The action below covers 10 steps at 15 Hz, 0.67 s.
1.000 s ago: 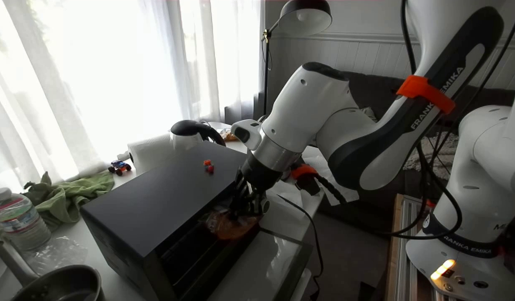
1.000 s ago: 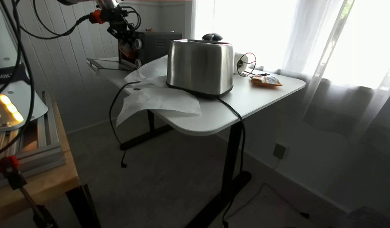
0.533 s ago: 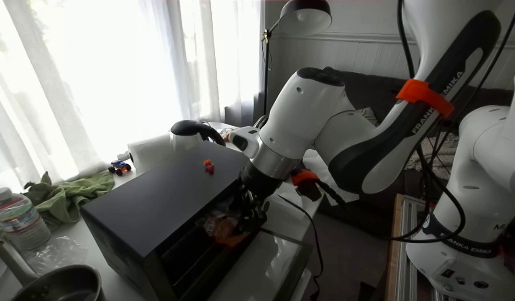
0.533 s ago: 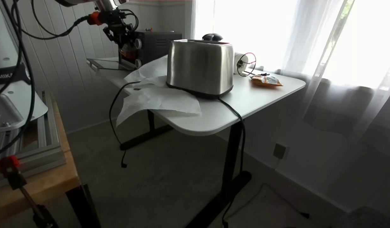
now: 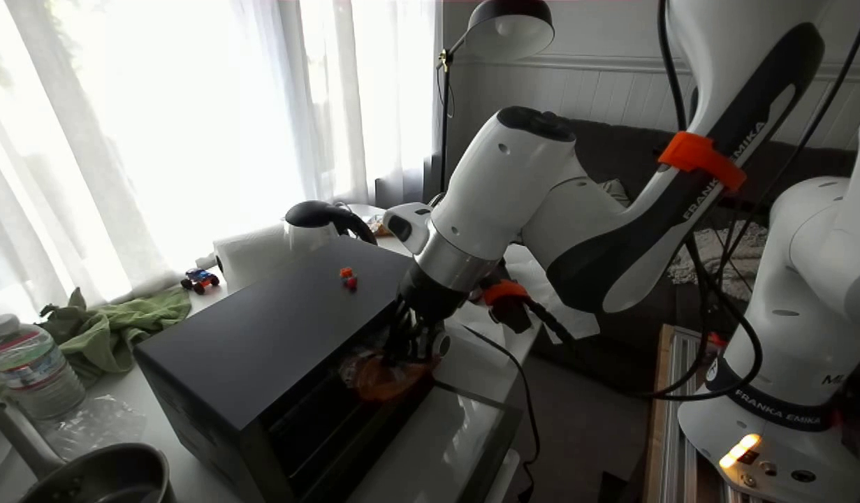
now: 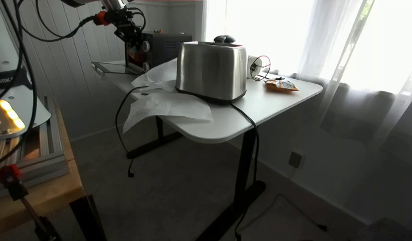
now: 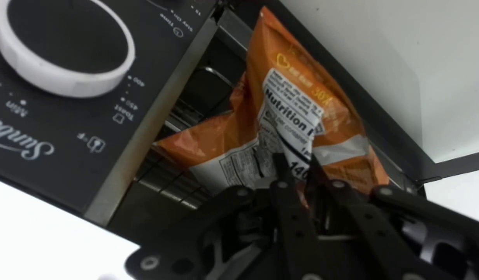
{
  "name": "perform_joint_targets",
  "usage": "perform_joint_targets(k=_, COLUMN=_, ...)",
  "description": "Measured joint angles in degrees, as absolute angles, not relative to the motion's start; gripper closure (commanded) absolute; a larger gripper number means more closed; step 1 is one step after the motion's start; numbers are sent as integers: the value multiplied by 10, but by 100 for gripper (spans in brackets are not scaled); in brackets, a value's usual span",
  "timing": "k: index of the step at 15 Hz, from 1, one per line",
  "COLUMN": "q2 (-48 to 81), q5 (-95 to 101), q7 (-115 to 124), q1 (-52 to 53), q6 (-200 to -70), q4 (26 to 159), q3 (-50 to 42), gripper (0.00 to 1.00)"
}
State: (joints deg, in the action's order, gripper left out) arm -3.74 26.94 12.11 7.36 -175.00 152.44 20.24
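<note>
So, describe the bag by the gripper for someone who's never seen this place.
On the white table, find the dark toaster oven with its glass door lowered. In its open front is a crinkled orange bag, right at the gripper. Another orange packet lies on the table near the metal toaster; only this one sits at the oven.

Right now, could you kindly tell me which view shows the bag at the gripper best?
The wrist view: the bag appears large there, its print partly legible, though the gripper hides some of it. Both exterior views show only a small, dim orange patch of it below the gripper, at the mouth of the oven.
</note>
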Motion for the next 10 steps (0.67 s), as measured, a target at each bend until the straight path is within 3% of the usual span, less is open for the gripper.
perform_joint_targets(k=5, q2=-43, q5=366, q7=222, q1=54, q6=-1750, q4=1516, q3=210, gripper=100)
perform_joint_targets(k=6, q2=-43, q5=385, q7=242, q1=51, q6=-1750, q4=1514, q3=212, gripper=74)
perform_joint_targets(k=7, q2=-43, q5=403, q7=260, q1=48, q6=-1750, q4=1512, q3=214, gripper=73)
perform_joint_targets(k=10, q2=-43, q5=448, q7=308, q1=44, q6=-1749, q4=1507, q3=218, gripper=55)
